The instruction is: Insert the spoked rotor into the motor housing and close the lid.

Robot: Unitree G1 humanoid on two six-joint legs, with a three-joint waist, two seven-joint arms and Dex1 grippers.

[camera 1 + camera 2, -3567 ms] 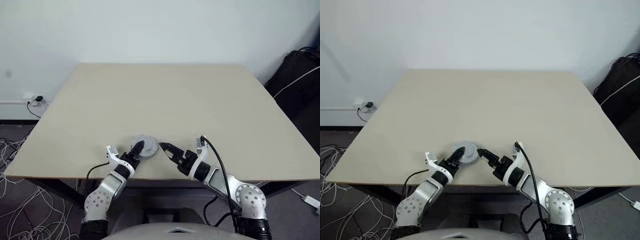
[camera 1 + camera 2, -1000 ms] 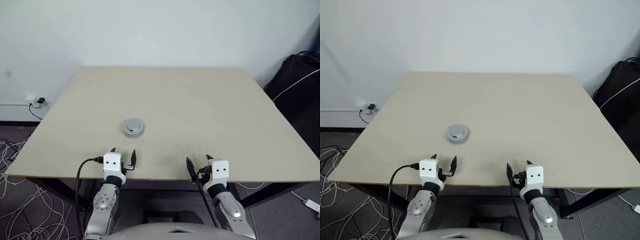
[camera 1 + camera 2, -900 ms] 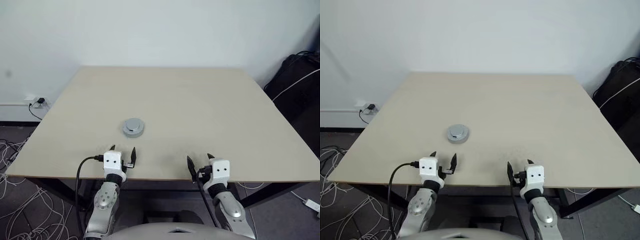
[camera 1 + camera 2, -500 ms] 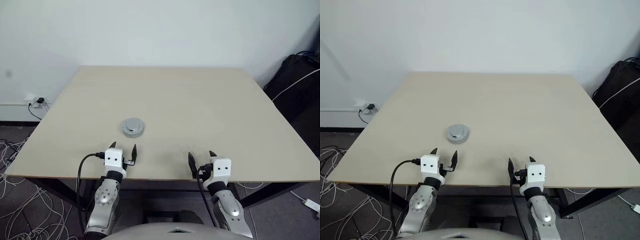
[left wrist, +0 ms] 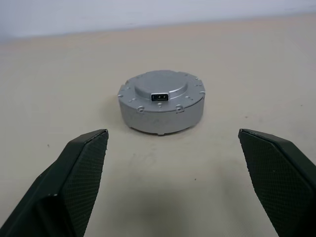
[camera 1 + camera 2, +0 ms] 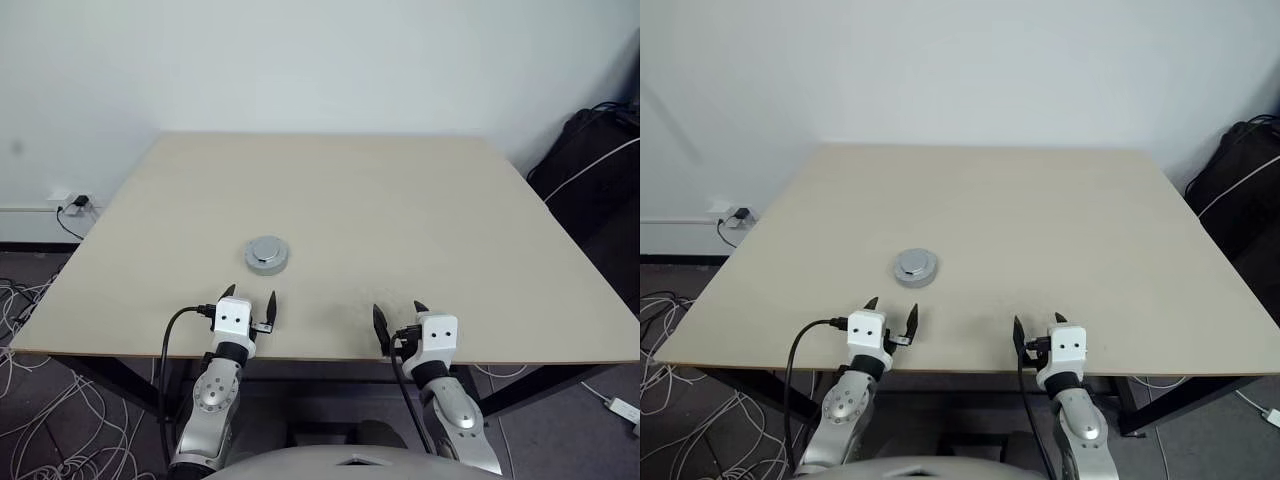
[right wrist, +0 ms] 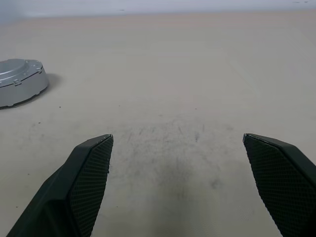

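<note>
housing: motor housing (image 5: 161, 107) sits closed up on the bench (image 6: 400, 210), lid on top w/ small connector slot, left of centre, just ahead of left tool (image 6: 250, 304).
rotor: can't see it, prob inside already.
left tool: wide open, empty, apart from housing.
right tool (image 6: 397, 318): wide open too, empty, near bench edge.
step: looks basically done imo, just check the lid sits flush all round, no gap.
tip: no more poking, keep both tools back and clear.

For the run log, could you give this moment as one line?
motor: lid on, on table | left gripper: open, empty | right gripper: open, empty
</note>
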